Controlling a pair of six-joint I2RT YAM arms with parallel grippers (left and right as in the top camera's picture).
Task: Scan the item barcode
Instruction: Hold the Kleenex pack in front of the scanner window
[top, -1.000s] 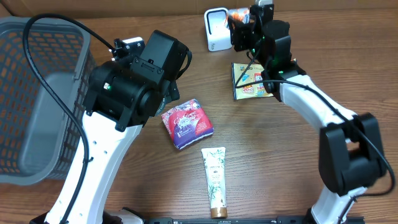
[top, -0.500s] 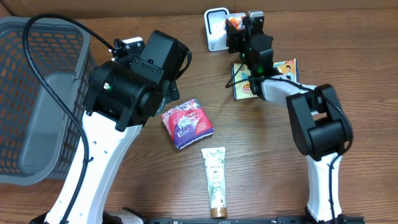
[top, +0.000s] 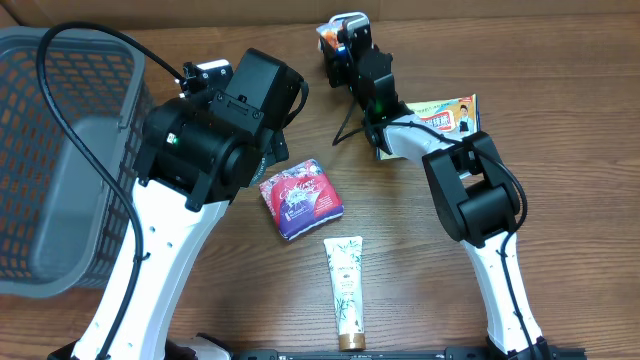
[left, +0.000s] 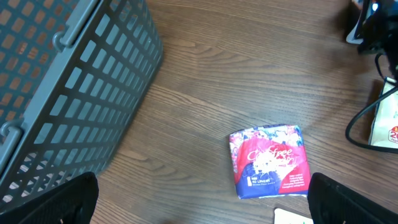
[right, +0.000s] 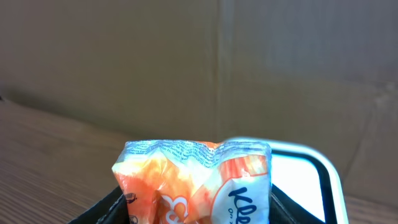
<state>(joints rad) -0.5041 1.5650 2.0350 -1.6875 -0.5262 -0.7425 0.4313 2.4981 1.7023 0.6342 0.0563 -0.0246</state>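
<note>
Since the right gripper (top: 338, 42) has its jaws partly closed around an orange tissue pack (right: 196, 180) and holds it up against the white scanner (right: 305, 180) at the top centre of the overhead view, the pick-up looks done and the scan itself seems to be the step in hand. In the right wrist view the pack's crimped top edge stands just in front of the scanner's pale face. No barcode shows on the visible side, so I cannot tell whether the code faces the window or whether a read has registered. What seems left is to confirm that read and put the pack away, perhaps in the grey basket (top: 40, 160) at the left edge. The left gripper (left: 205, 208) hangs wide open and holds nothing.

Blue letters "Kle" show on the orange pack, probably Kleenex. The red and blue floral pack (left: 270, 160) in mid-table carries white script ending in "free". The printed carton (top: 450, 112) to the right of the scanner shows a "20". The print on the cream tube (top: 346, 290) at lower centre is too small to read.
</note>
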